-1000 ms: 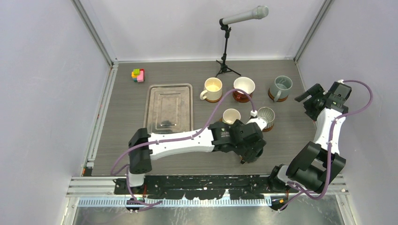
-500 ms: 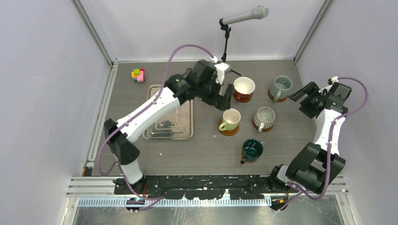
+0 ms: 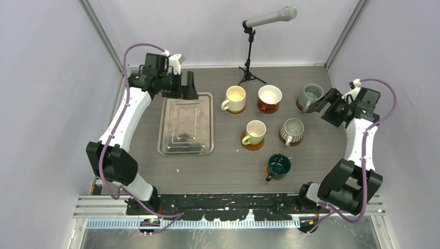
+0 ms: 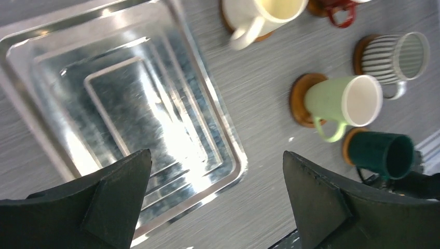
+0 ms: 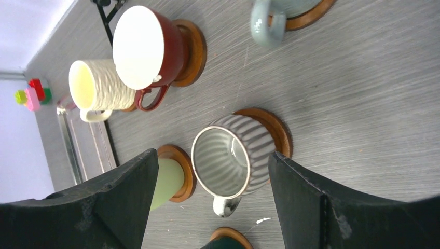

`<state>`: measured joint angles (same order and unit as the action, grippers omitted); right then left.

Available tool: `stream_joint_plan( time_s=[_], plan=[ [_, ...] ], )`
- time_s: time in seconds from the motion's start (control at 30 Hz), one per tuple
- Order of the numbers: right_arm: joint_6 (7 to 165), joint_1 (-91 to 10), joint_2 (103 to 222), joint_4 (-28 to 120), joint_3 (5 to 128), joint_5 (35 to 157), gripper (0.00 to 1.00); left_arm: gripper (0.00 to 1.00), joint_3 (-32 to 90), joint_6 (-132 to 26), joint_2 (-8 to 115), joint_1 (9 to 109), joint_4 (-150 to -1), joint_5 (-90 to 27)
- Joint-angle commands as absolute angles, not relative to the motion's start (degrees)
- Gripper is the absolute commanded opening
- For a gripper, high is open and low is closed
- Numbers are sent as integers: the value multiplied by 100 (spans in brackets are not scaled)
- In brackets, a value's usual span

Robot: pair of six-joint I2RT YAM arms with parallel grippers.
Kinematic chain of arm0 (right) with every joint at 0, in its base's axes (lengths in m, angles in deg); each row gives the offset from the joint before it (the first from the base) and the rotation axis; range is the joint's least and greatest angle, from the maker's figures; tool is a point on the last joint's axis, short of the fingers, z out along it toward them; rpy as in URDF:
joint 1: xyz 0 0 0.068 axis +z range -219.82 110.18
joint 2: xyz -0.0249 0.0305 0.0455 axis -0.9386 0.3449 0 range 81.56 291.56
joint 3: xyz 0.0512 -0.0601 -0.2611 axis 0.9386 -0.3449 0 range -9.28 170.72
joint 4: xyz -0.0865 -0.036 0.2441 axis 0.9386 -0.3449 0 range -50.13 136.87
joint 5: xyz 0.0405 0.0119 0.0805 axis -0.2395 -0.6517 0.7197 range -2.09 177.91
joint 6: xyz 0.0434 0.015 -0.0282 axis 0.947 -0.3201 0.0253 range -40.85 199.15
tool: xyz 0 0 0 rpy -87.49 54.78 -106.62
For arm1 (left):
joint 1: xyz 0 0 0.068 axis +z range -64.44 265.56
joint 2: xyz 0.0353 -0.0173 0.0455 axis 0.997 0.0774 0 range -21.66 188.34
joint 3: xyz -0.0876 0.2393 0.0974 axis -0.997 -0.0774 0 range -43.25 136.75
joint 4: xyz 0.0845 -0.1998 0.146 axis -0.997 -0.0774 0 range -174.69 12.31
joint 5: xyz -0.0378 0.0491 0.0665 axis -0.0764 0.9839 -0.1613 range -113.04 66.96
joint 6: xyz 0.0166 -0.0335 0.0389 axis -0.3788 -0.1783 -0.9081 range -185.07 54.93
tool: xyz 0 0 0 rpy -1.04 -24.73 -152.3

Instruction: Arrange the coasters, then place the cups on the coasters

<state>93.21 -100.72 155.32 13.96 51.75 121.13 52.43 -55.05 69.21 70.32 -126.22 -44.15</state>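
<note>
Six cups each stand on a brown coaster (image 3: pixel 247 142): cream (image 3: pixel 234 96), red-brown (image 3: pixel 270 95), grey-blue (image 3: pixel 310 95), pale green (image 3: pixel 255 130), ribbed silver-grey (image 3: pixel 292 129) and dark teal (image 3: pixel 279 164). My left gripper (image 3: pixel 188 89) hangs open and empty over the far edge of the tray, well left of the cups. In its wrist view, the left gripper (image 4: pixel 216 153) has only tray and table between its fingers. My right gripper (image 3: pixel 324 104) is open beside the grey-blue cup. The right gripper (image 5: pixel 212 154) looks down at the ribbed cup (image 5: pixel 233 155) from a distance and holds nothing.
A rectangular steel tray (image 3: pixel 171 145) lies left of the cups. A microphone on a tripod stand (image 3: pixel 250 52) is at the back centre. A small coloured block toy (image 5: pixel 32 93) sits in the far left corner. Walls enclose the table on three sides.
My left arm has swung away from the dark teal cup at the front, across the cups, to the back left over the tray. The right gripper has drifted slightly towards the grey-blue cup.
</note>
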Motion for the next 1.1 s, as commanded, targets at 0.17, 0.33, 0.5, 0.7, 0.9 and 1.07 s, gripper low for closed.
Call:
stream_joint_plan(
  time_s=[0.17,0.33,0.5,0.7,0.9,1.07],
  plan=[
    [8395,-9060,15416,838,5762,11363,82,100,4268,-6930,6532,8044,-12605,-4319],
    [8395,-8934,15402,874,5677,11287,82,100,3573,-7900,6537,8040,-12657,-3735],
    [8466,-8934,15415,963,5532,11324,82,100,3105,-8790,6800,7806,-12703,-3320],
    [8482,-8933,15373,1016,5448,11327,82,100,2575,-9228,7113,7278,-12375,-2721],
    [8453,-8935,15342,995,5427,11280,82,98,2086,-9334,7251,6700,-11911,-2145],
    [8458,-8934,15315,988,5401,11251,82,97,1502,-9581,7278,6348,-11497,-1761]
  ],
)
